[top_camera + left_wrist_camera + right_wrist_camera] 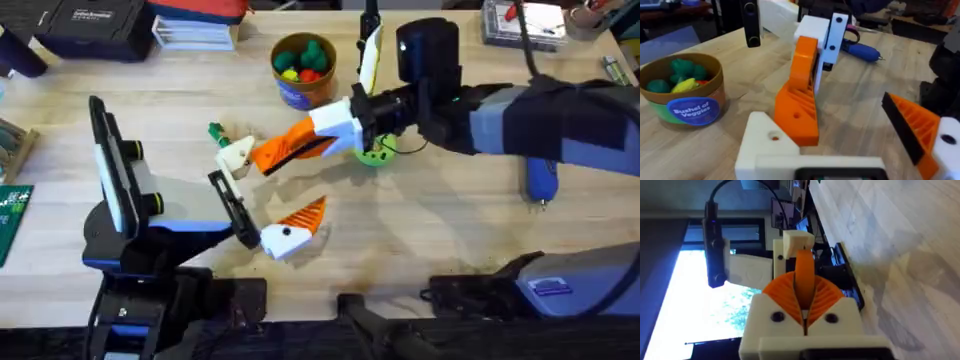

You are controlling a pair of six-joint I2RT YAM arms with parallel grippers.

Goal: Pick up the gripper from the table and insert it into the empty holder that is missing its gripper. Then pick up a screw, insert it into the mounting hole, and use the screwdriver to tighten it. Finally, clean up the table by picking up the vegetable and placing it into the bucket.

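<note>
- Two arms on it: left gripper [262, 215] at 7 o'clock is missing a finger, can't tell its spread.
- Right gripper [290, 148] is shut and empty at centre; line the block up squarely before pushing.
- Bucket [687, 100] at 12 o'clock reads "Bushel of Veggies".

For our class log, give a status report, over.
Right gripper shut and empty, at the empty holder. Left gripper open. Screwdriver and bucket stand clear.
</note>
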